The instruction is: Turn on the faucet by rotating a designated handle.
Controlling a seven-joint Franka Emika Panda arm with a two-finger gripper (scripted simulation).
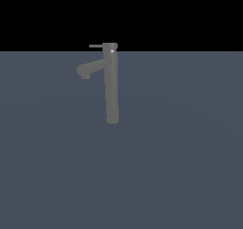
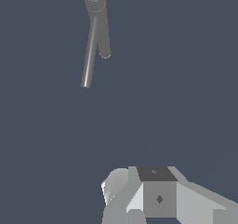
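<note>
Standing well ahead of the gripper (image 2: 139, 204), whose closure cannot be told: tall matte-grey cylindrical faucet (image 1: 111, 85), rigid, fixed; thin grey rod handle (image 1: 96, 46), stiff, likely slippery, best pushed near its free tip.

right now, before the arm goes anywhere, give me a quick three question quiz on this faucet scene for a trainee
1. True or false: the hand is touching the handle.
2. In the exterior view, the handle sticks out from the cap toward: A) the exterior view's left, B) the exterior view's right, C) straight up.
3. Fill in: the spout branches off the faucet ___ the handle (above or below).

Key: 1 false, the hand is well apart from the faucet; 2 A; 3 below.
</note>
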